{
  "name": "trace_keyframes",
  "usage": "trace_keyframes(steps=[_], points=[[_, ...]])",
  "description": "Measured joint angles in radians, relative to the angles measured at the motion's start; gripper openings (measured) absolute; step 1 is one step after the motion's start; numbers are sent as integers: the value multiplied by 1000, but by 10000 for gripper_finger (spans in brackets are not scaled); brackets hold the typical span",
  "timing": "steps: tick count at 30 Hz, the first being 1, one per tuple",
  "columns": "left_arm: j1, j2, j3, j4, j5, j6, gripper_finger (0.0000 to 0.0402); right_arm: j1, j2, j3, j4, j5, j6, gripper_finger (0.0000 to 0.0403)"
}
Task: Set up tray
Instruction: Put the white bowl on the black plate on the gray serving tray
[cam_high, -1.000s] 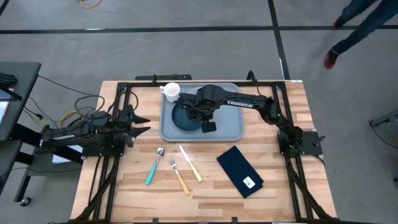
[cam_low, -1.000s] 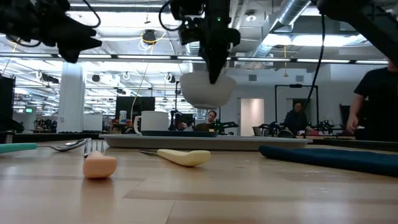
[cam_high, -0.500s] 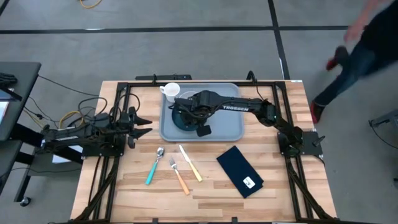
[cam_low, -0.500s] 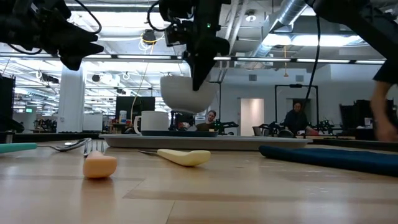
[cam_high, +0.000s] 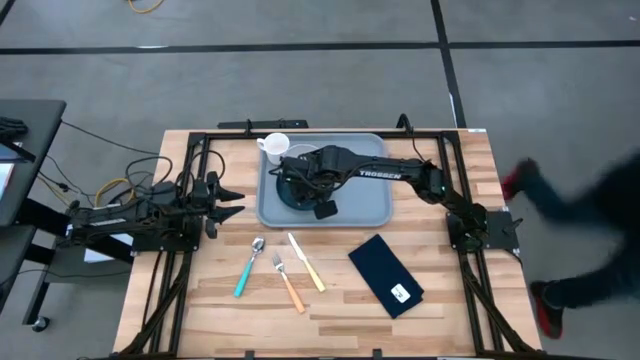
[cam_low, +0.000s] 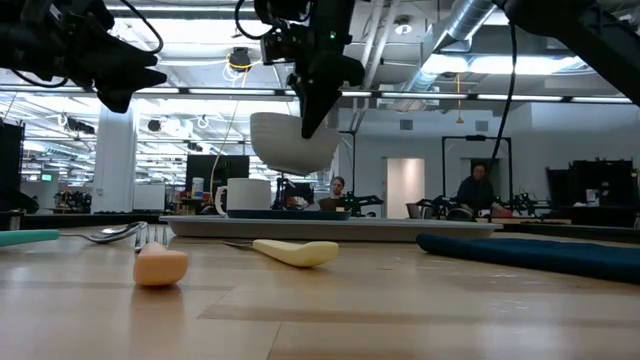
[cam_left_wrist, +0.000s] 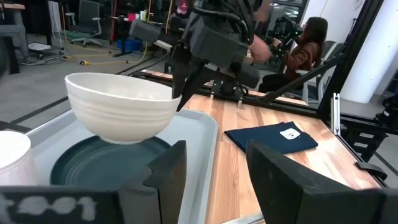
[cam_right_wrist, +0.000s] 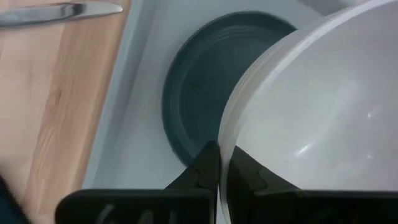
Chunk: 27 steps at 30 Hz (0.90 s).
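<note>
The light grey-blue tray (cam_high: 365, 205) lies at the table's far middle. A dark teal plate (cam_high: 290, 197) and a white mug (cam_high: 275, 147) rest on its left half. My right gripper (cam_low: 308, 115) is shut on a white bowl (cam_low: 293, 145) and hangs above the plate (cam_left_wrist: 93, 165). The arm hides most of the bowl in the high view. My left gripper (cam_high: 228, 200) waits open at the table's left, level with the tray and pointing toward it. My right gripper pinches the bowl's rim (cam_right_wrist: 225, 140) on the side toward the table's near edge, one finger inside the bowl and one outside (cam_right_wrist: 208, 163). The fingers come from above, pointing down. The bowl (cam_left_wrist: 121, 109) hangs lifted clear above the plate, roughly upright.
In front of the tray lie a teal-handled spoon (cam_high: 247, 268), an orange-handled fork (cam_high: 288, 283) and a yellow-handled knife (cam_high: 306, 262). A dark navy napkin (cam_high: 386, 274) lies to their right. Black frame rails run along the table's left and right sides. A person moves past the right edge.
My right gripper has carried the bowl toward the table's left, from over the tray's middle to over the plate. It has stayed shut on the rim throughout. A person beyond the table's right side has walked toward the near side.
</note>
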Motion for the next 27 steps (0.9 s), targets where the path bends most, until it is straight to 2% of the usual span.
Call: trace_keyframes(steps=[27], points=[[0, 0, -1, -18, 0, 0, 156, -46, 22, -6, 68, -28, 7, 2]])
